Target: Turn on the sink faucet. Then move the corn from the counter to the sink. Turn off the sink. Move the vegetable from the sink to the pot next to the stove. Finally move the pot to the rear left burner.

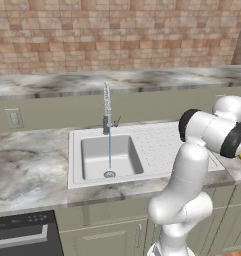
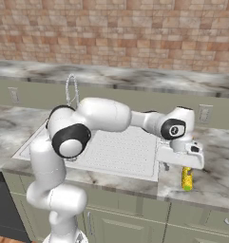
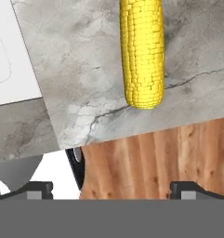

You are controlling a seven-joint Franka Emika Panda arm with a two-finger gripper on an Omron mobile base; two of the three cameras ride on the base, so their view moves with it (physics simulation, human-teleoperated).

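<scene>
With water running from the chrome faucet [image 1: 107, 107], the two-finger gripper [image 3: 111, 188] is held wide open above the yellow corn cob [image 3: 141, 51] near the marble counter [image 3: 76, 74] edge, whence a misaligned closure could roll it off.

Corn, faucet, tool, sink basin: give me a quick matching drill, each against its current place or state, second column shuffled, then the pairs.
Column one:
1. corn
2. faucet
3. tool
4. sink basin

Column two:
A. running, a thin stream of water falling from it
B. open, holding nothing, above the counter edge
C. lying on the marble counter to the right of the sink
D. no vegetable in it, water landing at its drain

Pairs: 1-C, 2-A, 3-B, 4-D
</scene>
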